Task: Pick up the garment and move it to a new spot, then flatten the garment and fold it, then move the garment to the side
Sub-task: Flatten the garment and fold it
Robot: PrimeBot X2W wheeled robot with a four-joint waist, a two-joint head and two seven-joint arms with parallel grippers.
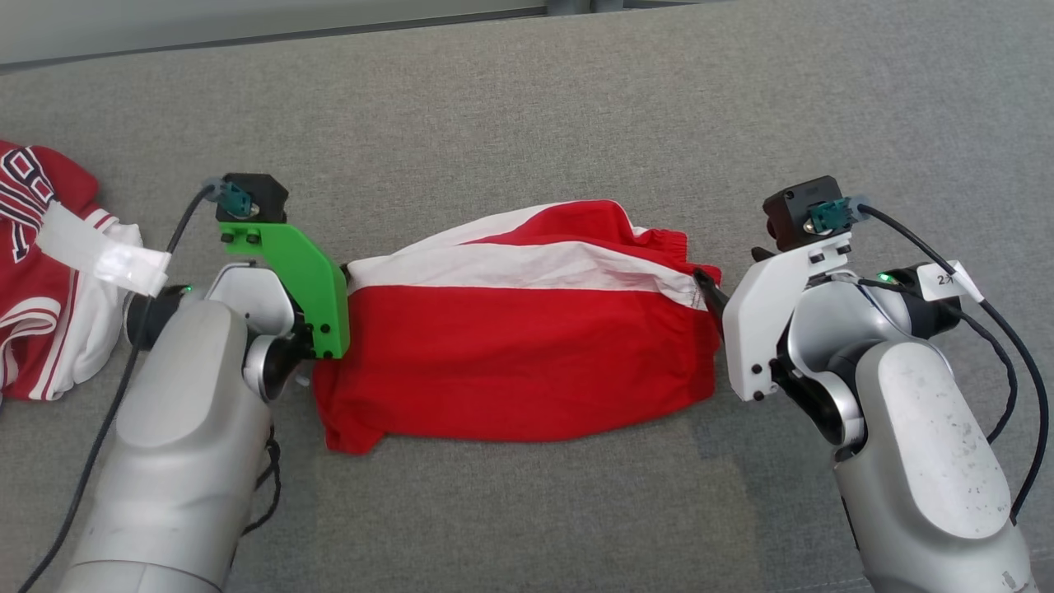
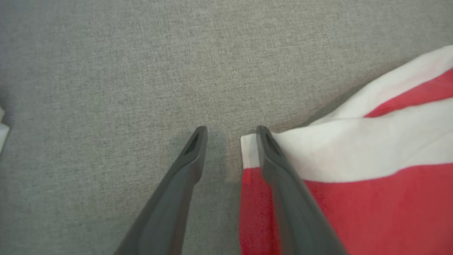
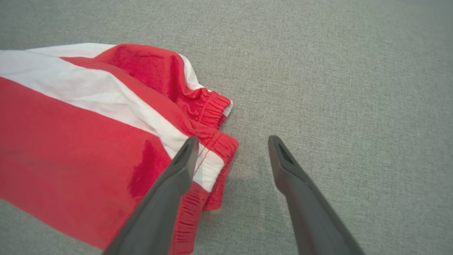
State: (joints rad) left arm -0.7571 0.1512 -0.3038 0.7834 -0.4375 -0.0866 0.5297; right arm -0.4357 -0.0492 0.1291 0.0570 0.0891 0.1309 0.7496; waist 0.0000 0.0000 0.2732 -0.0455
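Note:
The garment [image 1: 527, 354], red with a broad white stripe, lies roughly flat across the middle of the grey cloth surface [image 1: 527, 107]. My left gripper [image 2: 231, 131] is low at its left edge, jaws apart: one finger rests over the garment [image 2: 371, 177] and the other over bare grey cloth, with the white corner of the hem in the gap. My right gripper [image 3: 231, 141] stands open at the right end. Its left finger lies over the elastic waistband corner of the garment [image 3: 70, 124]; its right finger is over grey cloth. In the head view the green mount [image 1: 296, 280] hides the left fingers.
A second red-and-white garment [image 1: 41, 272] is bunched at the far left, close to my left arm. A white tape tag [image 1: 99, 251] hangs on the left arm's cable. Black cables [image 1: 1005, 354] loop beside the right forearm. The surface's back edge [image 1: 329, 33] runs along the top.

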